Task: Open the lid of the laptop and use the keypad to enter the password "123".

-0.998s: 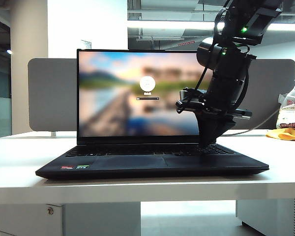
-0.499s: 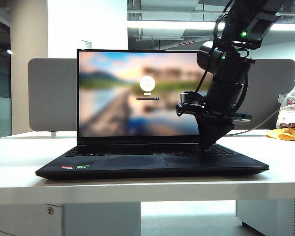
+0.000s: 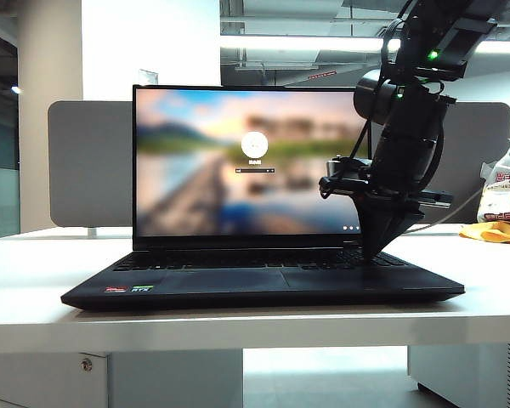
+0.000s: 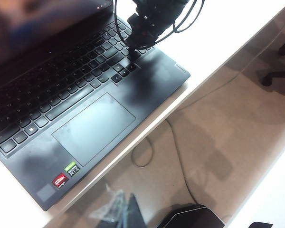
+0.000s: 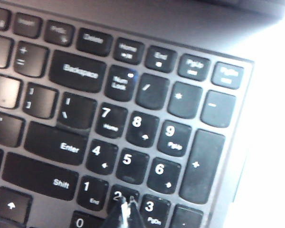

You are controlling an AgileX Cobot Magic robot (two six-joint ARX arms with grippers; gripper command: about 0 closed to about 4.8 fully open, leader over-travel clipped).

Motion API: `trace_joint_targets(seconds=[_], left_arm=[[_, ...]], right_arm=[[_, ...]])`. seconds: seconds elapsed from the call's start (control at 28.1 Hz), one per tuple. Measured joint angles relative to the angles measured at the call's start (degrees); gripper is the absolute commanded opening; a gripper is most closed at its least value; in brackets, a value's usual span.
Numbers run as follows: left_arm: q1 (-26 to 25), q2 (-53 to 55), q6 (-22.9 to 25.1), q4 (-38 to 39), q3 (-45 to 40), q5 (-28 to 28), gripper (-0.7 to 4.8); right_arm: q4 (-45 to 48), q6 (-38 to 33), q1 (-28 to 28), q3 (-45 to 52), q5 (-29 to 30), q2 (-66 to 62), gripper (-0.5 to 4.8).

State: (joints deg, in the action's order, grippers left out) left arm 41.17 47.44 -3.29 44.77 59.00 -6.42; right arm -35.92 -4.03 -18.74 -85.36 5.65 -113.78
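Exterior shot is decently lit from ceiling strip lights up top, and the glowing screen shows a soft, blurry wallpaper. Left wrist view is blown out on the white surface, with a smeary dark shadow across the palm rest. Right wrist view is grainy close-up, keys slightly soft, and the far edge washes out into white glare.

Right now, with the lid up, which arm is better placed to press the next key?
Right. Its shut tool points down at the 2 key, with 3 adjacent on the keypad. The left tool isn't in the exterior view.
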Motion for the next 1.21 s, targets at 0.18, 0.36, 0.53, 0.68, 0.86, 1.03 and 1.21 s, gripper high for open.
trace_joint_targets(seconds=[0.18, 0.36, 0.53, 0.68, 0.86, 1.03, 1.21], left_arm=[[0.00, 0.00, 0.07, -0.11, 0.00, 0.00, -0.06], [0.00, 0.00, 0.07, -0.22, 0.00, 0.00, -0.06], [0.00, -0.02, 0.07, -0.26, 0.00, 0.00, -0.06], [0.00, -0.02, 0.07, -0.26, 0.00, 0.00, -0.06], [0.00, -0.02, 0.07, -0.26, 0.00, 0.00, -0.06], [0.00, -0.02, 0.07, -0.26, 0.00, 0.00, -0.06], [0.00, -0.02, 0.04, -0.26, 0.00, 0.00, -0.06]], right_arm=[[0.00, 0.00, 0.00, 0.00, 0.00, -0.13, -0.01], [-0.09, 0.00, 0.00, -0.04, 0.52, -0.42, -0.01], [-0.02, 0.68, 0.02, 0.11, -0.39, 1.25, -0.01], [-0.68, 0.92, 0.48, 0.07, -1.51, 1.90, -0.01], [-1.09, 1.05, 0.94, 0.07, -1.55, 1.62, -0.01], [-1.09, 1.09, 0.94, 0.17, -1.51, 1.62, -0.01], [-1.29, 1.07, 0.94, 0.17, -1.42, 0.83, -0.01]])
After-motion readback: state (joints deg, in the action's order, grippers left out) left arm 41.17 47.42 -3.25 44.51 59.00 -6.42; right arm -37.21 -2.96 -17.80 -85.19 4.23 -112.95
